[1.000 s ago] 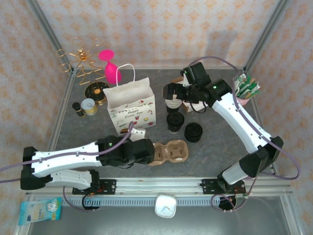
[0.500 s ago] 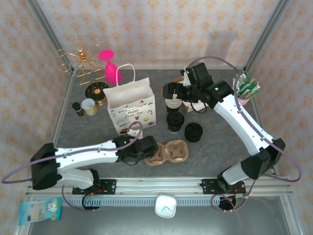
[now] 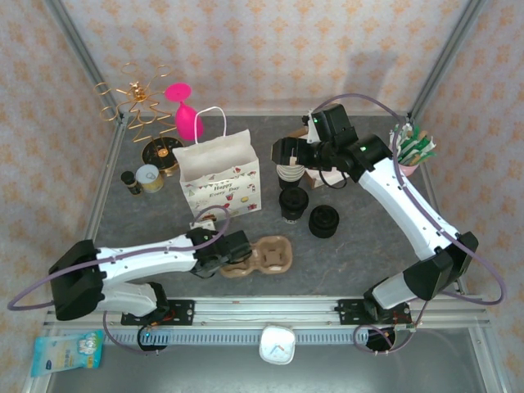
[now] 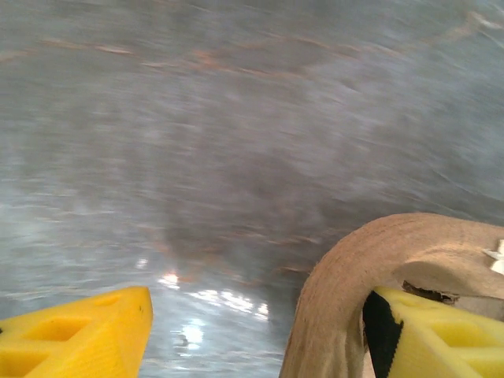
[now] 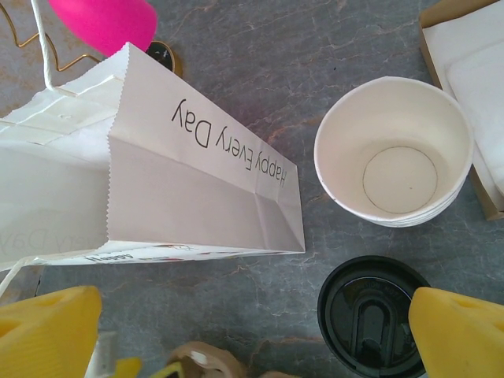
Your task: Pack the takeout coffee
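The takeout coffee (image 3: 292, 202), a black cup with a black lid (image 5: 374, 315), stands upright in mid-table. The brown cup carrier (image 3: 266, 257) lies near the front edge. My left gripper (image 3: 232, 259) is at the carrier's left end. In the left wrist view, its jaws (image 4: 256, 331) stand wide apart astride the carrier's rim (image 4: 346, 283). One yellow finger (image 4: 441, 339) is inside the rim and the other (image 4: 79, 335) is far off it. My right gripper (image 3: 286, 160) hangs open above the lidless cups (image 5: 394, 150), nothing between its fingers (image 5: 47, 331).
A white paper bag (image 3: 219, 173) stands open behind the carrier. A stack of black lids (image 3: 323, 221) sits right of the coffee. A pink glass (image 3: 185, 115), gold rack (image 3: 139, 106), tins (image 3: 147, 178) and a sachet pot (image 3: 412, 155) line the back.
My left gripper has moved left along the front and the cup carrier has slid left with it. The right arm has barely moved.
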You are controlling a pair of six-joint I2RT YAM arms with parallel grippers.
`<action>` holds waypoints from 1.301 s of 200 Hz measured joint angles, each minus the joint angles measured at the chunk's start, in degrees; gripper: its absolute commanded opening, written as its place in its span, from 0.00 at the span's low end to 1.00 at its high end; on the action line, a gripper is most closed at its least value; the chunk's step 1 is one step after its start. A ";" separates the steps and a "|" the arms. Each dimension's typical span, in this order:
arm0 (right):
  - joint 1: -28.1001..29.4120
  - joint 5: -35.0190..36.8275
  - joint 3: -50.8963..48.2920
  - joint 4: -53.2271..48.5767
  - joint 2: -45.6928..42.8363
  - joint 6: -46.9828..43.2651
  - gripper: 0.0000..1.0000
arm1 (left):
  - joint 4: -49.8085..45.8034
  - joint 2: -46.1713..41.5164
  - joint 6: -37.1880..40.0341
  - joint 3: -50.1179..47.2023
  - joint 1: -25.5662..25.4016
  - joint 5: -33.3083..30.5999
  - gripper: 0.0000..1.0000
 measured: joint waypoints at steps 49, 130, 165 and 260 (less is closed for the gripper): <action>-0.02 -0.61 0.00 -0.04 0.00 -0.20 1.00 | -10.54 -5.55 -3.19 3.98 1.09 -3.45 0.67; -7.39 -1.66 -3.23 -0.11 -1.20 -0.92 1.00 | 9.99 10.12 7.87 27.21 -9.70 3.50 0.66; -13.03 -3.10 -6.40 0.00 -4.09 -0.98 1.00 | 16.44 21.00 12.50 29.77 -9.75 7.10 0.67; -14.10 -5.31 -8.09 0.46 -5.99 -0.98 1.00 | 20.90 23.76 13.79 20.04 -4.59 8.94 0.79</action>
